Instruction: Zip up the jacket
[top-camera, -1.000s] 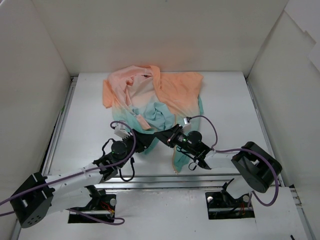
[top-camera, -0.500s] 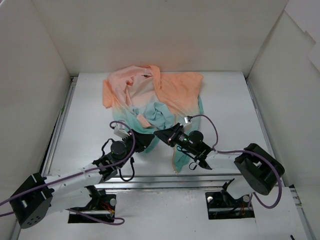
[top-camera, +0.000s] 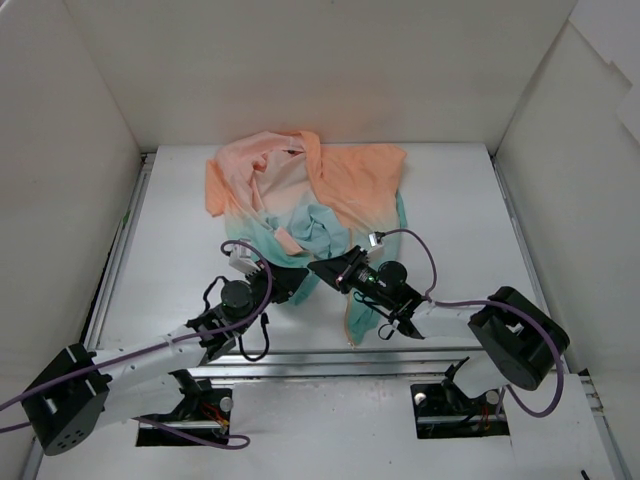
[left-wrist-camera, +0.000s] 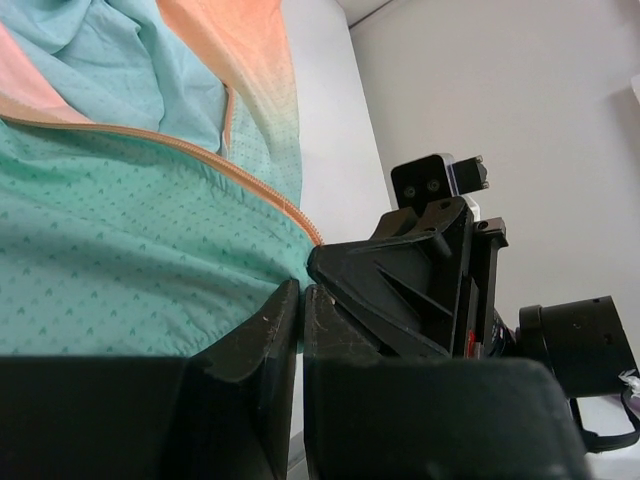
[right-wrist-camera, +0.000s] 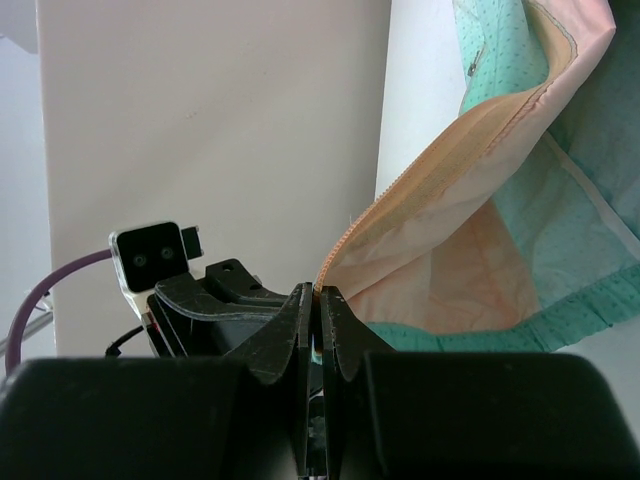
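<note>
From above, left gripper (top-camera: 303, 282) and right gripper (top-camera: 322, 268) meet at the near hem of the thin peach-to-mint fabric jacket (top-camera: 340, 185). It lies crumpled on the white table (top-camera: 450, 210), long axis far-to-near (peach end far). Left wrist: jaws pinch the teal hem. Right wrist: jaws pinch the orange zipper edge (right-wrist-camera: 440, 170).

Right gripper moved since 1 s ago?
No: right gripper stayed in place above the table, next to the left gripper.

One jacket (top-camera: 350, 180), two pincers, left pincer (left-wrist-camera: 302, 288), right pincer (right-wrist-camera: 316, 290), one table (top-camera: 455, 210)
</note>
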